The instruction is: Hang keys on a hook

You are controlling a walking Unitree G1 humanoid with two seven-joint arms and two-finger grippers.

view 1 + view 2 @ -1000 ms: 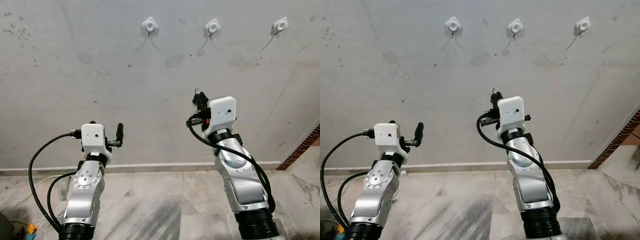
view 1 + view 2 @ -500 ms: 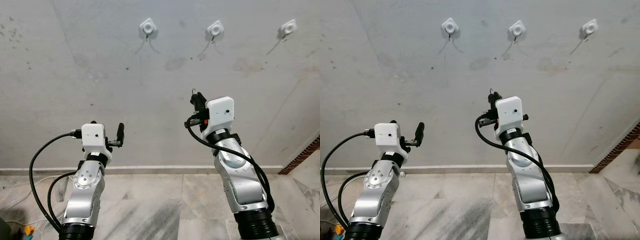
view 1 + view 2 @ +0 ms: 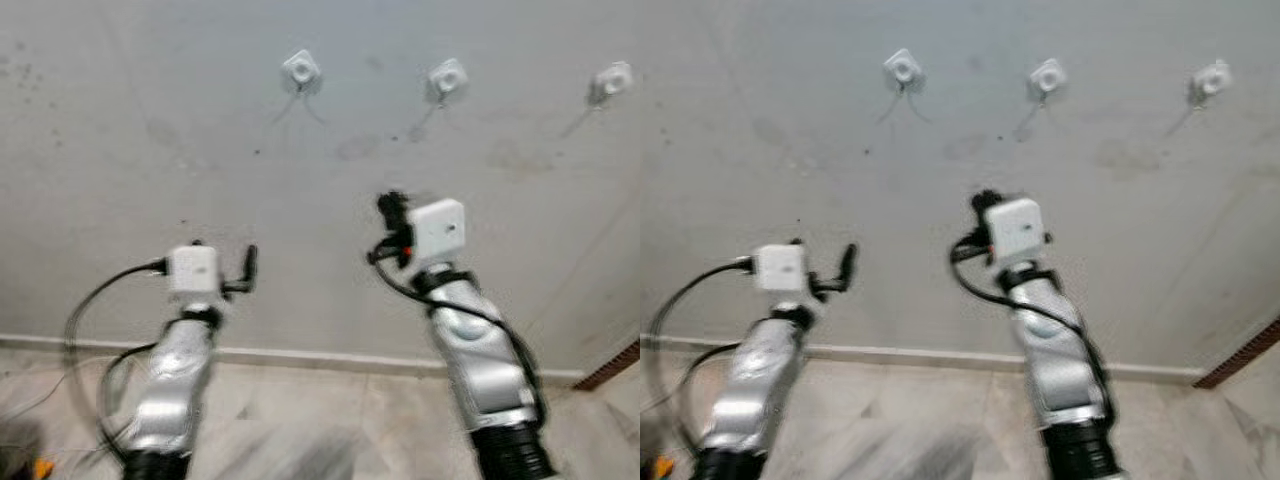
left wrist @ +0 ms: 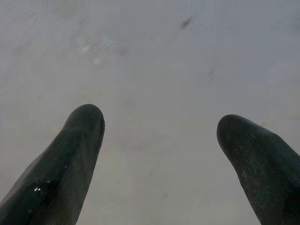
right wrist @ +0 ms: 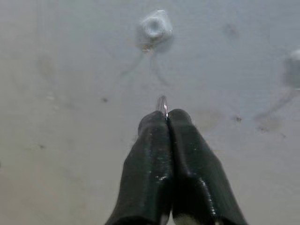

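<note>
Three white hooks are fixed high on the grey wall: a left hook [image 3: 301,69], a middle hook [image 3: 446,76] and a right hook [image 3: 610,80]. My right gripper [image 5: 167,115] is shut on a thin metal key ring [image 5: 162,104] whose edge sticks out past the fingertips. In the right wrist view it points at the wall just below a white hook [image 5: 155,26]. In the eye views the right gripper [image 3: 392,207] is raised below and between the left and middle hooks. My left gripper [image 4: 159,123] is open, facing bare wall, held lower at the left [image 3: 248,264].
A white skirting strip [image 3: 330,358] runs along the foot of the wall above a marble tile floor [image 3: 320,420]. A brick edge [image 3: 615,365] shows at the lower right. Black cables [image 3: 90,310] loop beside the left arm.
The whole picture has shifted and blurred, so the camera is moving; the hooks sit lower and further right in view. Both arms keep about the same pose.
</note>
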